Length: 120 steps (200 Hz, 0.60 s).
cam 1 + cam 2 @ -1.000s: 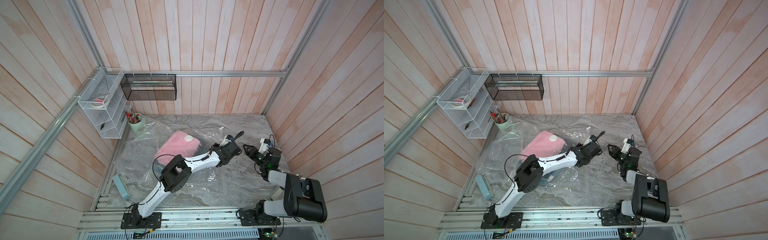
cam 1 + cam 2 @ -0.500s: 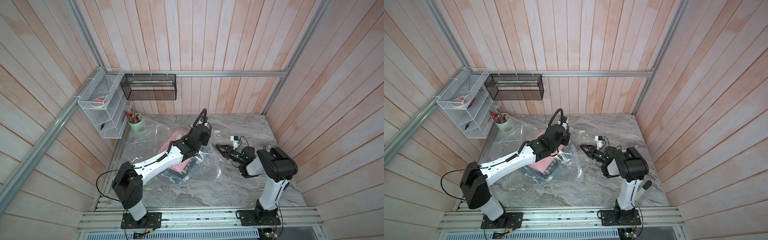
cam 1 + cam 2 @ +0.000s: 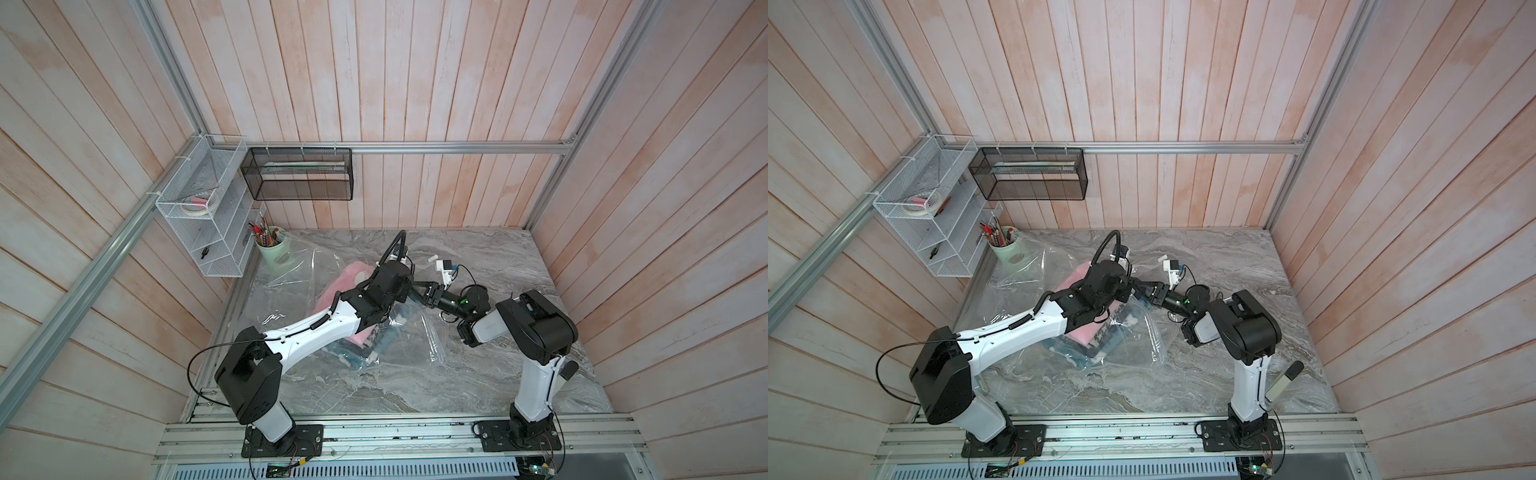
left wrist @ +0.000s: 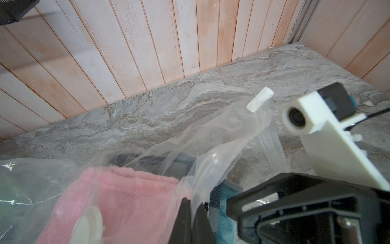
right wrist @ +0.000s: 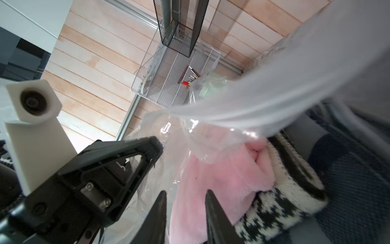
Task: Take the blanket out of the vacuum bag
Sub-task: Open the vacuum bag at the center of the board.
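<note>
Marble tabletop [image 3: 498, 249]: my left pincer [image 4: 191, 203] clenched on vacuum bag [image 4: 211, 131] film; my right pincer [image 5: 185, 195] parted by the raised film at three o'clock, grip unclear; risk: pinched film drags bag

Our left arm [image 3: 316, 332] stretched forward over the middle, left gripper [image 4: 192, 203] pinched tight, our right arm [image 3: 536, 386] elbow raised, right gripper [image 5: 185, 193] parted, just beside the left.

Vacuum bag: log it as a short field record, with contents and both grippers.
bag: vacuum bag, clear, crumpled on the marble table
contents: pink blanket, black-and-white knit
left gripper: shut on the bag's film
right gripper: jaws apart by the bag's raised film, grip unclear
blanket out: not yet
</note>
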Each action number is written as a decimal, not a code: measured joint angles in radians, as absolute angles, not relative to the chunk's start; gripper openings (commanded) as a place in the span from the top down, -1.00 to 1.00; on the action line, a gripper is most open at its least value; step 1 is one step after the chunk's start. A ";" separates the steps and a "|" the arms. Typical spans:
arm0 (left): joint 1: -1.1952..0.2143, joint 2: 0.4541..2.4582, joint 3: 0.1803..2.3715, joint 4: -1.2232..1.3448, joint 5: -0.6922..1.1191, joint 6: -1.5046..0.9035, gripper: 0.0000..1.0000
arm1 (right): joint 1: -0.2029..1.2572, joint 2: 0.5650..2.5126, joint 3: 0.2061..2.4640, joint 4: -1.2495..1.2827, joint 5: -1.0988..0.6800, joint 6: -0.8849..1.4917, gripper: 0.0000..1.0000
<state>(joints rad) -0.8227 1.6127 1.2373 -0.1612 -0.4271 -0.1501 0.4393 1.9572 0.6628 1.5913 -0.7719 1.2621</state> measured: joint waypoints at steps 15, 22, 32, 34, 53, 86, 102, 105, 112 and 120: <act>-0.823 1.597 1.227 -0.158 -0.432 -0.150 1.00 | 0.450 1.964 0.672 1.575 -0.759 1.246 0.35; -0.823 1.588 1.220 -0.157 -0.433 -0.150 1.00 | 0.451 1.967 0.673 1.561 -0.753 1.235 0.35; -0.823 1.572 1.208 -0.157 -0.440 -0.150 1.00 | 0.454 1.969 0.673 1.538 -0.744 1.221 0.35; -0.823 1.569 1.206 -0.157 -0.441 -0.150 1.00 | 0.454 1.969 0.673 1.531 -0.741 1.215 0.35; -0.823 1.538 1.190 -0.156 -0.447 -0.150 1.00 | 0.463 1.969 0.688 1.461 -0.720 1.171 0.32; -0.823 1.489 1.180 -0.148 -0.449 -0.150 1.00 | 0.493 1.967 0.723 1.306 -0.676 1.077 0.28; -0.823 1.477 1.180 -0.148 -0.448 -0.150 1.00 | 0.505 1.967 0.739 1.255 -0.661 1.050 0.23; -0.823 1.476 1.180 -0.148 -0.447 -0.150 1.00 | 0.508 1.967 0.742 1.246 -0.657 1.044 0.22; -0.822 1.475 1.180 -0.148 -0.446 -0.150 1.00 | 0.511 1.967 0.747 1.231 -0.651 1.037 0.18; -0.821 1.475 1.180 -0.148 -0.445 -0.150 1.00 | 0.514 1.967 0.751 1.219 -0.645 1.030 0.12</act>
<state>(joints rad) -0.8211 1.4750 1.1797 -0.1478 -0.4450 -0.1505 0.5144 1.9671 0.7509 1.2190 -0.6445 1.0302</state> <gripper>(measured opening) 0.046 0.407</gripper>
